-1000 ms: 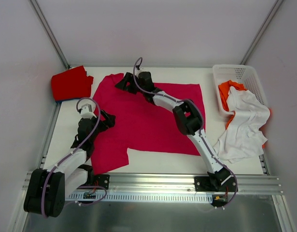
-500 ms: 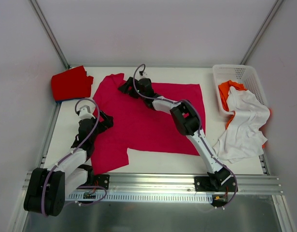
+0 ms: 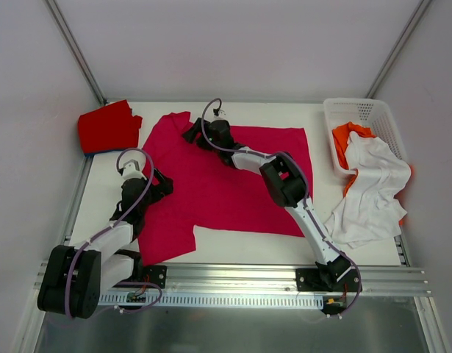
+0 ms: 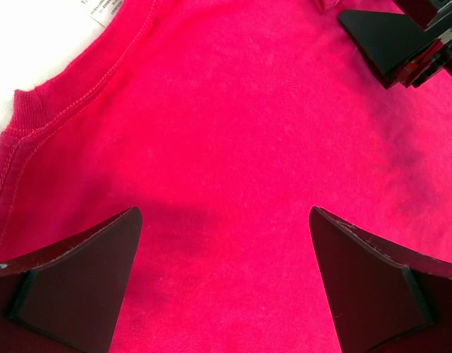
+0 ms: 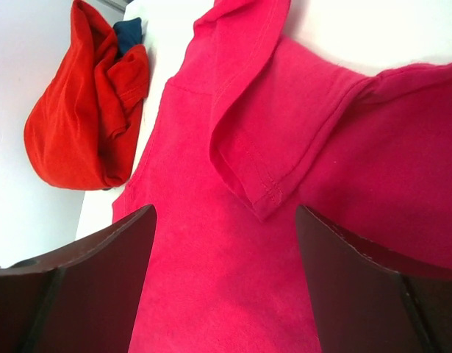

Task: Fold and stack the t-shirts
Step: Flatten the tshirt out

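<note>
Crimson-pink t-shirt (image 3: 226, 184) laid flat mid-table; both grippers over it, nothing gripped.
Left gripper (image 4: 224, 250) fingers spread wide above cloth near collar and white neck tag (image 4: 101, 7). Right gripper (image 5: 224, 257) fingers likewise apart, over turned-up sleeve (image 5: 248, 147). Red t-shirt (image 3: 106, 126) folded at far-left corner. White t-shirt (image 3: 372, 187) and orange t-shirt (image 3: 346, 136) draped over basket (image 3: 358, 110) at right.

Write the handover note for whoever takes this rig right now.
Left gripper: open, empty, low over the crimson-pink t-shirt near its collar.
Right gripper: open, empty, at its far sleeve.
Done: that shirt is spread mid-table, unfolded.
Red t-shirt folded at the far-left corner, blue t-shirt showing behind it. White t-shirt and orange t-shirt spill from the basket on the right.
Left to do: fold the pink one, then white and orange; stack all.
</note>
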`<state>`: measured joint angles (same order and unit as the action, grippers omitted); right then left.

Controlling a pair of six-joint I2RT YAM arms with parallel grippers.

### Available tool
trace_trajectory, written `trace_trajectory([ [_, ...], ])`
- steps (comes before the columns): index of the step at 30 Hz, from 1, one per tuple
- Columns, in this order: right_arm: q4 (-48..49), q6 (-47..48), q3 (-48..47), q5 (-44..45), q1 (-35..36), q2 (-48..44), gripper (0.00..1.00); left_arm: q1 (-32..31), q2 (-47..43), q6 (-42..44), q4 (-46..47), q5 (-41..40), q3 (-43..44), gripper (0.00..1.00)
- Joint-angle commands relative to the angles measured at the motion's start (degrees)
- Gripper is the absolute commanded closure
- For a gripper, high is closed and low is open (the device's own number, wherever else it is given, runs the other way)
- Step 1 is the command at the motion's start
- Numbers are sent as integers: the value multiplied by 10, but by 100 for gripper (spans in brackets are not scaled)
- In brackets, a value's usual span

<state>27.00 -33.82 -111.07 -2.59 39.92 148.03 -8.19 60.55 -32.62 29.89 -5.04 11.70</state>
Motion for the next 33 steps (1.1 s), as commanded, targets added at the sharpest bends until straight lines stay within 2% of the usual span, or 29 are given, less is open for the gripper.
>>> trace_trajectory([
  [1, -32, 5, -35, 22, -1, -2, 20, 2, 7, -7, 6, -9, 24, 1],
  [12, -41, -36, -157, 41, 8, 80, 20, 2, 11, -12, 7, -16, 25, 1],
  [21, -31, -37, -167, 53, 12, 88, 21, 2, 8, -14, 6, -15, 22, 1],
  [23, -23, -35, -165, 51, 13, 89, 28, 2, 8, -14, 3, -14, 23, 1],
  [24, -18, -34, -164, 51, 12, 89, 37, 2, 7, -14, 3, -14, 23, 1],
  [25, -8, -34, -162, 50, 13, 89, 63, 2, 6, -15, 3, -14, 23, 1],
  [27, -7, -36, -158, 53, 13, 89, 88, 2, 5, -16, 2, -15, 22, 1],
  [30, -2, -38, -156, 55, 12, 89, 99, 2, 8, -16, 3, -16, 23, 1],
  [33, 9, -38, -151, 56, 13, 89, 100, 2, 11, -14, 3, -14, 24, 1],
])
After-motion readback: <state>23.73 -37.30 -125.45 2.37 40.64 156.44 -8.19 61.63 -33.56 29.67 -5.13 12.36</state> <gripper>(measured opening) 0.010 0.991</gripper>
